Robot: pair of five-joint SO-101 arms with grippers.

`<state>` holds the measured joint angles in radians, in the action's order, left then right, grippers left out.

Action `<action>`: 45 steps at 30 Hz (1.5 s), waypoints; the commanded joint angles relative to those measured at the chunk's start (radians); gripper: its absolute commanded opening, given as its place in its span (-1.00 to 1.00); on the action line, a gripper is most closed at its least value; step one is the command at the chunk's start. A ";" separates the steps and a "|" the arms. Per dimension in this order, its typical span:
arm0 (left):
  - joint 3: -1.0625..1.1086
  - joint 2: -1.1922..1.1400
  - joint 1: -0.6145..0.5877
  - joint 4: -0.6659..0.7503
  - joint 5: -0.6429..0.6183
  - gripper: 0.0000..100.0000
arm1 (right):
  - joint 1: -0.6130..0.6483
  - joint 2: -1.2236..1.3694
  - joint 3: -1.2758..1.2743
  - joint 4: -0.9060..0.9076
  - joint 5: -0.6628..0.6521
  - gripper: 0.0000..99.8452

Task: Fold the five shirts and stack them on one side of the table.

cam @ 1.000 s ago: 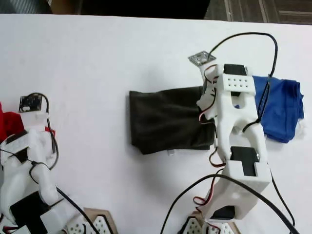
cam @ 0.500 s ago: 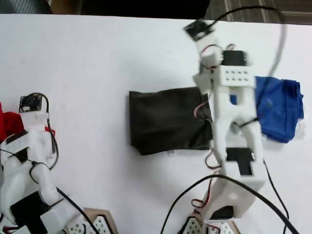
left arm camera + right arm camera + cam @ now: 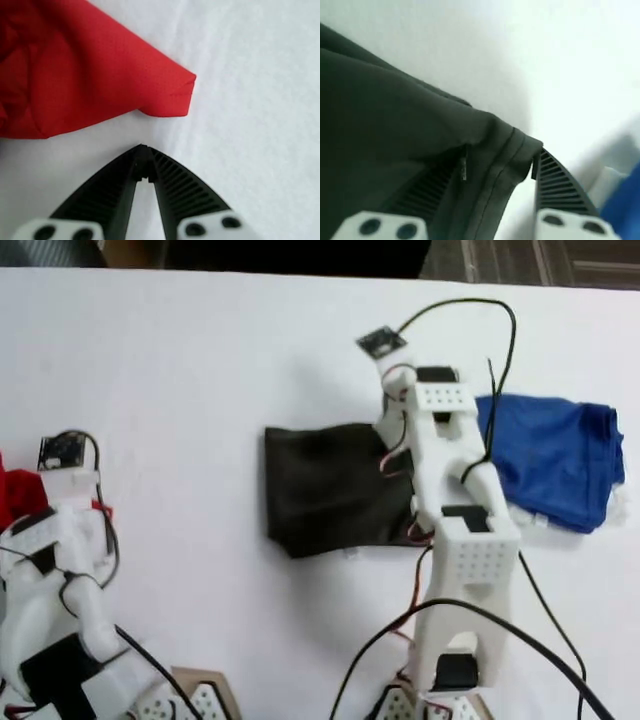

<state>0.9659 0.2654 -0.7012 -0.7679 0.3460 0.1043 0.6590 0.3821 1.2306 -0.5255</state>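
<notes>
Your right jaws sit released astride a corner of the dark shirt [image 3: 330, 490], whose length runs toward the left arm's [image 3: 50, 580] clenched, empty jaws

White table [image 3: 200, 370] seen from above.
Beyond its far edge, a dark gap [image 3: 300, 255] and grey plank flooring [image 3: 560, 260] are seen.

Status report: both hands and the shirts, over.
Left hand shut, empty, beside red shirt. Right hand open around corner of dark shirt. Blue shirt near, not in the way.
</notes>
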 commanded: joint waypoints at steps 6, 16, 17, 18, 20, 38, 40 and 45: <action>-0.012 0.002 0.000 0.017 -0.008 -0.95 | -0.065 -0.159 0.230 0.226 0.011 -0.59; -0.012 0.002 0.000 0.017 -0.008 -0.95 | -0.062 -0.219 0.052 0.400 0.094 -0.59; -0.012 0.002 0.000 0.017 -0.008 -0.95 | -0.062 -0.222 0.008 0.367 0.094 -0.59; -0.012 0.002 0.000 0.017 -0.008 -0.95 | -0.064 -0.223 -0.035 0.328 0.094 -0.59; -0.012 0.002 0.000 0.017 -0.008 -0.95 | -0.077 -0.223 -0.109 0.248 0.094 -0.59; -0.012 0.002 0.000 0.017 -0.008 -0.95 | -0.041 -0.364 -0.275 0.180 0.103 -0.59; -0.012 0.002 0.000 0.017 -0.008 -0.95 | -0.030 -0.417 -0.276 0.208 0.106 -0.59; -0.012 0.002 0.002 0.017 -0.008 -0.95 | 0.002 -0.463 -0.293 0.214 0.157 -0.58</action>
<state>0.9659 0.2654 -0.7012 -0.7679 0.3460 0.0875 0.2723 0.0813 1.4392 -0.3874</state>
